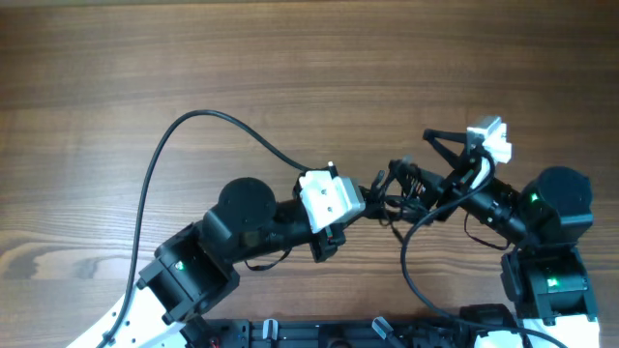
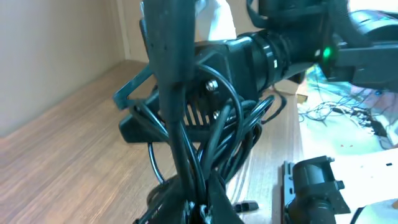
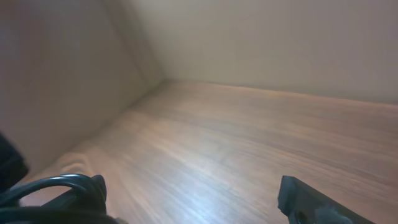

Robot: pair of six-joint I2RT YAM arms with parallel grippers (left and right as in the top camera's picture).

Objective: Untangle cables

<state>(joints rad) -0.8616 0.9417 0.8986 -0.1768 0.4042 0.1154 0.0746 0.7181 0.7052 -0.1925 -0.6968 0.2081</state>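
Overhead: knot between the arms, strands lost in it

The cables (image 1: 404, 193) bunch into a dark knot above the table (image 1: 290, 58) between both arms, and single strands cannot be told apart. The left gripper (image 1: 373, 196) sits at the knot's left edge. Its wrist view shows the fingers pinched on the bundle, with the tips cut off by the frame's bottom edge. The right gripper (image 1: 437, 145) stands spread and empty, just above the knot's right side, its fingers barely in frame.
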